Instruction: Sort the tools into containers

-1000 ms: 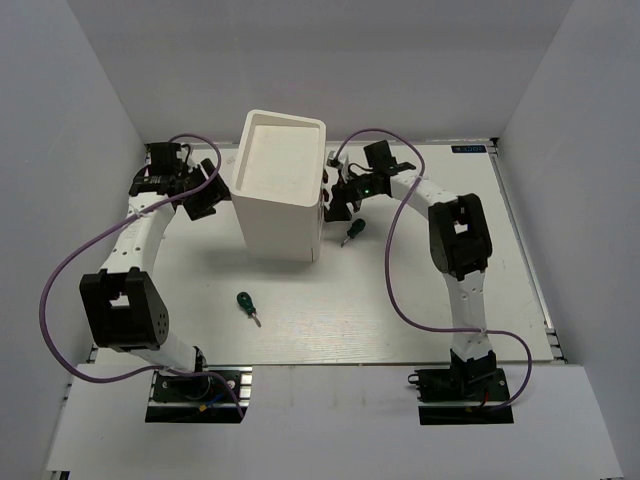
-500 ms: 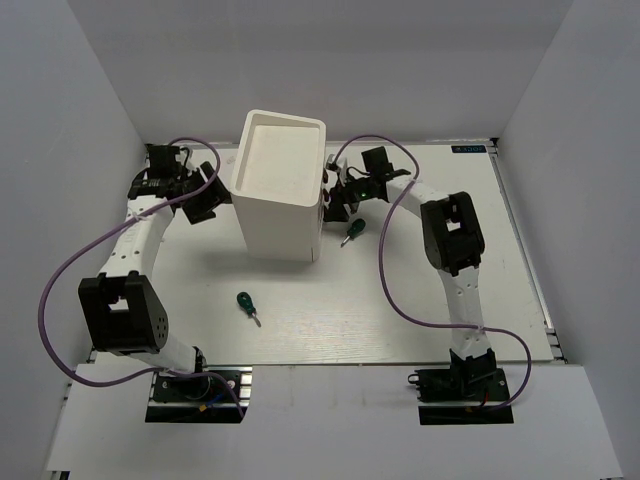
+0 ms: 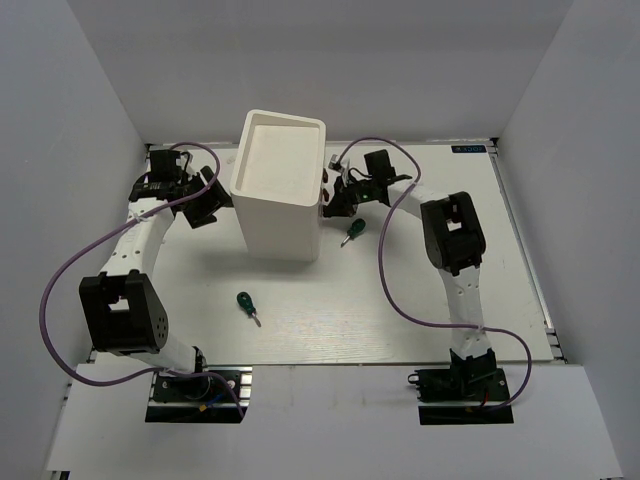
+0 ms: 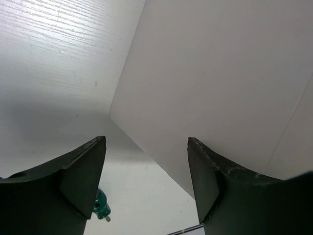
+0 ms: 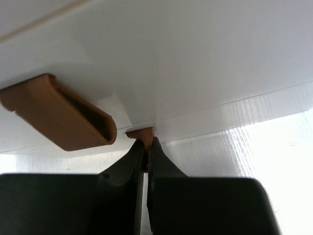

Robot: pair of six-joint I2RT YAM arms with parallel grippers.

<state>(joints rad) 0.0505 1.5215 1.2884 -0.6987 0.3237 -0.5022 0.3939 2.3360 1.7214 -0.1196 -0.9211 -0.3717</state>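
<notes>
- A tall white smooth plastic cabinet [image 3: 280, 190] stands far-centre on the white wood-grain table [image 3: 420, 290].
- The right gripper [image 5: 144, 143] is clenched on a thin brown drawer tab [image 5: 141, 131] on the cabinet's right face, with a rounded brown handle [image 5: 58, 112] just to the left.
- The left gripper [image 4: 146, 142] is spread wide, holding nothing, beside the cabinet's left wall.
- A stubby green-handled screwdriver [image 3: 350, 230] lies just right of the cabinet.
- A second green-handled screwdriver [image 3: 245, 303] lies nearer.

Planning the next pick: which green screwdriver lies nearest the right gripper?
The screwdriver right of the cabinet, just beside the right gripper; the other screwdriver lies much farther forward and left.
</notes>
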